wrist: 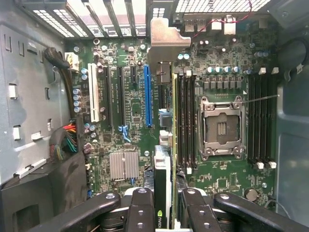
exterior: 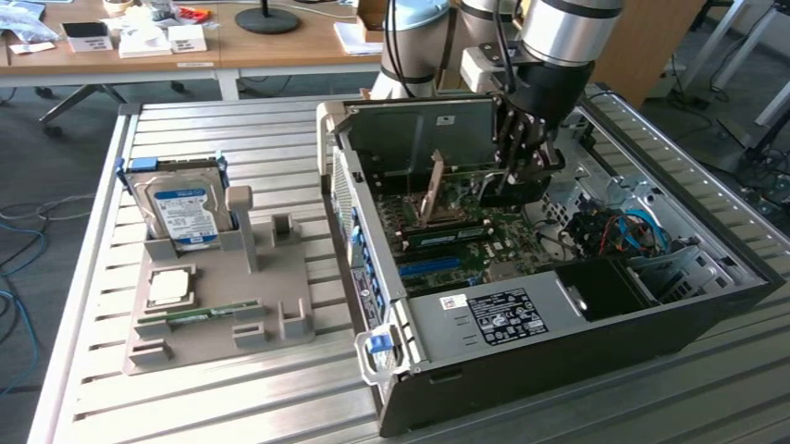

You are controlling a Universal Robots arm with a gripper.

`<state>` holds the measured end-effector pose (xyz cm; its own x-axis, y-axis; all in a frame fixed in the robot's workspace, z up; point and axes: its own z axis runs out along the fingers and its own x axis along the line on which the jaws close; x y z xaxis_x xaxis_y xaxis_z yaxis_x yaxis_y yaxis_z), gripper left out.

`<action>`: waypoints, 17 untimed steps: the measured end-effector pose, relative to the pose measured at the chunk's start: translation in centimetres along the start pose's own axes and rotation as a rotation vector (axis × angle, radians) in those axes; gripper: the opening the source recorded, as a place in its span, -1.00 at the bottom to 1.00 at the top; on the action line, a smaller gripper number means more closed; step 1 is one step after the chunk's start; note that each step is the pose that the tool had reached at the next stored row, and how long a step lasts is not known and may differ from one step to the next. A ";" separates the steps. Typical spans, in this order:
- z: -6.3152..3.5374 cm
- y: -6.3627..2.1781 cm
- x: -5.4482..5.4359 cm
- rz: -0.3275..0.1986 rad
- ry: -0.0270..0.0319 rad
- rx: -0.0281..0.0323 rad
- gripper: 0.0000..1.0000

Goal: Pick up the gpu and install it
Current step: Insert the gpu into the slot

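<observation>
Reaching down from above w/ silver-and-black arm (exterior: 561, 32), wrist (exterior: 543, 88) approx. vertical, gripper (exterior: 524, 171) pointing straight down, black fingers (wrist: 140, 208) part-closed & clamped on either face of gpu (wrist: 162, 169), held edge-on btw. them.

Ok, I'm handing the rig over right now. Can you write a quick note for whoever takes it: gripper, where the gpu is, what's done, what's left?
The gripper is shut on the gpu, which sits edge-on between its fingers.
Where: inside the open PC case, above the motherboard, alongside the blue slot, metal bracket toward the rear slot openings.
Done: pickup; the gpu is in the case.
Left: seating; it does not look pressed into a slot yet.
</observation>
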<state>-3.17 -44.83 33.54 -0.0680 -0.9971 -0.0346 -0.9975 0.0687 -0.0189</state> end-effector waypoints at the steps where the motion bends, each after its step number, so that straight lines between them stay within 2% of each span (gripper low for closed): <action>1: 0.06 0.00 0.0 0.000 -0.0005 0.0002 -0.47; 8: 0.74 0.06 0.1 0.000 -0.0002 -0.0005 -0.47; 12: 0.76 0.09 0.1 0.000 0.0007 -0.0005 -0.47; 17: 0.80 0.71 0.1 0.001 0.0004 -0.0004 -0.47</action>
<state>-3.87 -44.86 32.73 -0.0686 -0.9971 -0.0342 -0.9974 0.0692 -0.0186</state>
